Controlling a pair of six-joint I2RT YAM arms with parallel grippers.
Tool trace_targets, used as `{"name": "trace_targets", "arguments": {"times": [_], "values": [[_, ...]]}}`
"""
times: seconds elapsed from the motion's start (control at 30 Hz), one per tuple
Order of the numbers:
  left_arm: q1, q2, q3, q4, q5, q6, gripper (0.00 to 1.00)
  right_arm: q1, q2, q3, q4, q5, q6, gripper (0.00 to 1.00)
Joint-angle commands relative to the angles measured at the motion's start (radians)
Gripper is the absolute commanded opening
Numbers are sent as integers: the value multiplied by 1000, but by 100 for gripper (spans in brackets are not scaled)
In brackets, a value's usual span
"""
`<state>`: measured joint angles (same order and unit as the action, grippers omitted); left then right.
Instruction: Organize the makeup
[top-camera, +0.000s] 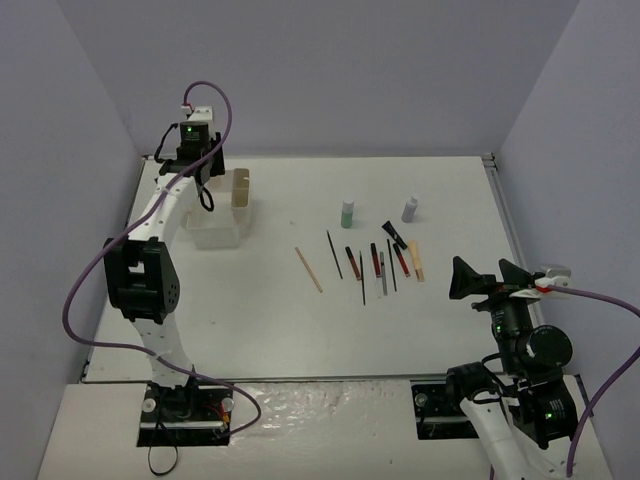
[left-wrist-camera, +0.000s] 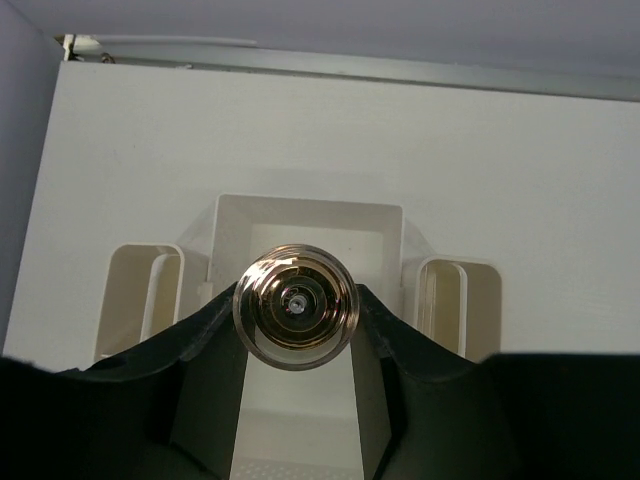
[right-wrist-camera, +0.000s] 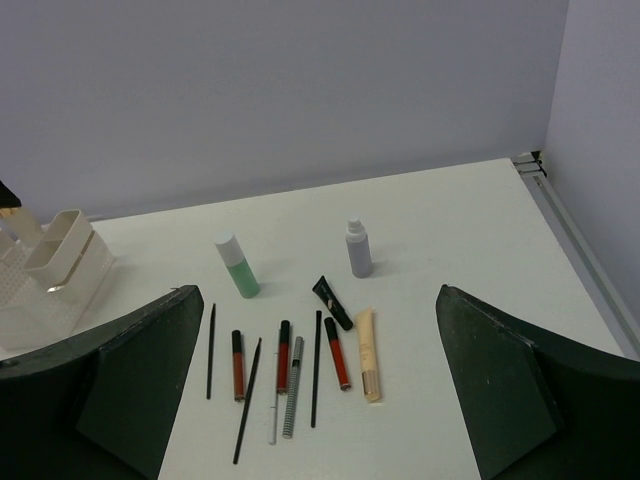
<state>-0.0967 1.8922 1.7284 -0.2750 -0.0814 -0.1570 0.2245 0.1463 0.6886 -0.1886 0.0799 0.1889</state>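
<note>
My left gripper (top-camera: 203, 165) is shut on the amber bottle (left-wrist-camera: 296, 305), seen end-on, and holds it over the square middle compartment of the white-and-beige box (left-wrist-camera: 310, 207). The green bottle (top-camera: 347, 212) and the grey bottle (top-camera: 409, 208) stand upright mid-table; both also show in the right wrist view, green (right-wrist-camera: 238, 266) and grey (right-wrist-camera: 359, 248). Several thin pencils, brushes and tubes in black, red and tan (top-camera: 378, 260) lie in a loose row in front of them, also in the right wrist view (right-wrist-camera: 290, 370). A tan stick (top-camera: 308, 269) lies apart on the left. My right gripper (top-camera: 488, 275) is open and empty, near and to the right of the row.
The compartmented box (top-camera: 222, 218) stands at the back left, with narrow slots (left-wrist-camera: 455, 305) either side of its middle compartment. Grey walls close the table on three sides. The table's right edge rail (right-wrist-camera: 580, 250) runs close to my right arm.
</note>
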Motion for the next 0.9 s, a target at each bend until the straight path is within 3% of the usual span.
{"name": "trace_targets", "arguments": {"times": [0.0, 0.43, 0.87], "values": [[2, -33, -12, 181, -2, -2, 0, 10, 13, -3, 86, -14, -13, 100], [29, -11, -225, 443, 33, -36, 0, 10, 22, -4, 89, -23, -14, 100], [46, 33, -220, 474, 62, -40, 0, 12, 28, -4, 86, -38, -15, 100]]}}
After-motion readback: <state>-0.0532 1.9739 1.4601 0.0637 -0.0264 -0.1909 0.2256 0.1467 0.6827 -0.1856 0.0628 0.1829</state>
